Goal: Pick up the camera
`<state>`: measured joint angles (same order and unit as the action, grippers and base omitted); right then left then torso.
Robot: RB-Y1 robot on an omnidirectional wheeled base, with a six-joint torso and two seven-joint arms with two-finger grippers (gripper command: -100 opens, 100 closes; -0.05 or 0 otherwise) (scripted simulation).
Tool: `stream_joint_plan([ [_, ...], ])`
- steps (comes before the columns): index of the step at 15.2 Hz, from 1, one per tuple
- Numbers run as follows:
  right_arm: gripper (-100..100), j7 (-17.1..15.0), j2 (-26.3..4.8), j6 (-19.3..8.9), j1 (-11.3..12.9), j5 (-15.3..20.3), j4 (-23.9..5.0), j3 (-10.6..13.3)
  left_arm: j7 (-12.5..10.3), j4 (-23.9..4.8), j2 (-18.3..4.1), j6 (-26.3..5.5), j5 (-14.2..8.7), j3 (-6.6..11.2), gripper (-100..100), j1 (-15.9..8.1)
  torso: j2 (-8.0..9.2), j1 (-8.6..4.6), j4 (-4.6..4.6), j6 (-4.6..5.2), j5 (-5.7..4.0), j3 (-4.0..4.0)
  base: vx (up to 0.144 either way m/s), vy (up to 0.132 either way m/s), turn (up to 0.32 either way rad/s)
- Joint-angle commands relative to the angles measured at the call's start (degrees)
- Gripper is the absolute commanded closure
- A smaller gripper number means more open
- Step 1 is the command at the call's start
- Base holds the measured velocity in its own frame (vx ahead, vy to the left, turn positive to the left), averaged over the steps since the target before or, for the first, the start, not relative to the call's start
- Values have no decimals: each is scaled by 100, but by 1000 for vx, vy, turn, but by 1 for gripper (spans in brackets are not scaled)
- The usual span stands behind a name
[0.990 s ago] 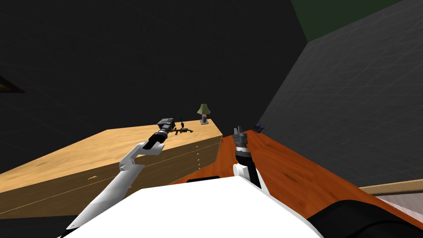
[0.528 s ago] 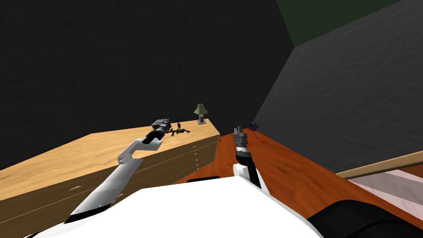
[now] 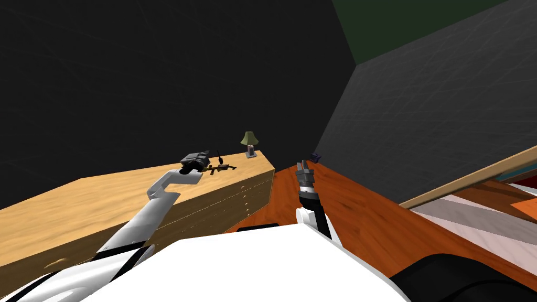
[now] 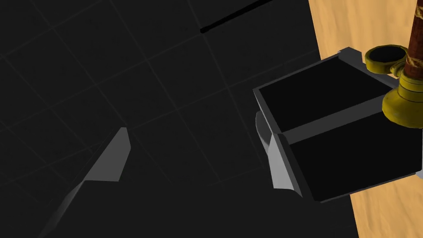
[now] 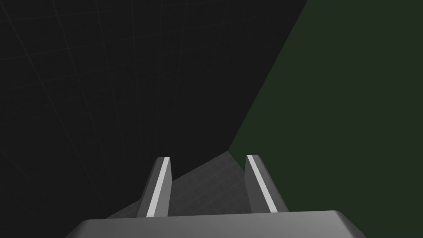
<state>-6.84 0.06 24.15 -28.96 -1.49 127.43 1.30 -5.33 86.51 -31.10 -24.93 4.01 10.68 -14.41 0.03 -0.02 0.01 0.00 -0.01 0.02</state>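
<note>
Left wrist view, right of frame: left gripper [image 4: 191, 126] spread open, empty, one finger beside the black, grey-edged boxy camera [image 4: 330, 136] on the light wooden dresser [image 4: 371, 24]; grasp and lift remain.

Camera [image 4: 334, 132] on dresser [image 3: 94, 209], lamp [image 3: 249, 142] beyond.

The worktop [image 3: 94, 204] is the pale wooden top of a chest of drawers set against a dark wall. Near its far end stands a small lamp [image 3: 249, 142] with a green shade. A black, grey-edged camera [image 4: 330, 136] sits by the wall-side edge, just beside a brass-yellow object [image 4: 402, 103] with a brown stem.
</note>
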Motion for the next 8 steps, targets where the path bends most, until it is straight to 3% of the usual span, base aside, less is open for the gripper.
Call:
stream_joint_plan([
  [1, 0, 0, 0, 0, 0, 0, 0, 0, -5, -123, -1, -217, 16, 18, -100, -54, 0, 0, 0, 0, 0, 0, -5, -5, 14],
  [2, 0, 0, 0, 0, -1, 0, 0, 0, -48, -366, -139, -393, -4, 142, -100, -331, -1, 3, 0, -3, 1, 0, -6, -18, -168],
  [5, 0, 0, 0, 0, 0, 0, 0, 0, -48, -489, -139, -638, -4, 142, -100, -331, -2, 0, -1, 0, 0, -1, -5, -12, -117],
  [6, 0, 0, 0, 0, -1, 0, 0, 0, -90, -731, -270, -835, -24, 268, -100, -606, -2, 2, -1, -3, 1, -1, -6, -18, -181],
  [8, 0, 0, 0, 0, 1, 0, 0, 0, -90, -859, -270, -1024, -24, 268, -100, -606, -3, -2, -1, 4, 0, -2, -5, -14, -182],
])
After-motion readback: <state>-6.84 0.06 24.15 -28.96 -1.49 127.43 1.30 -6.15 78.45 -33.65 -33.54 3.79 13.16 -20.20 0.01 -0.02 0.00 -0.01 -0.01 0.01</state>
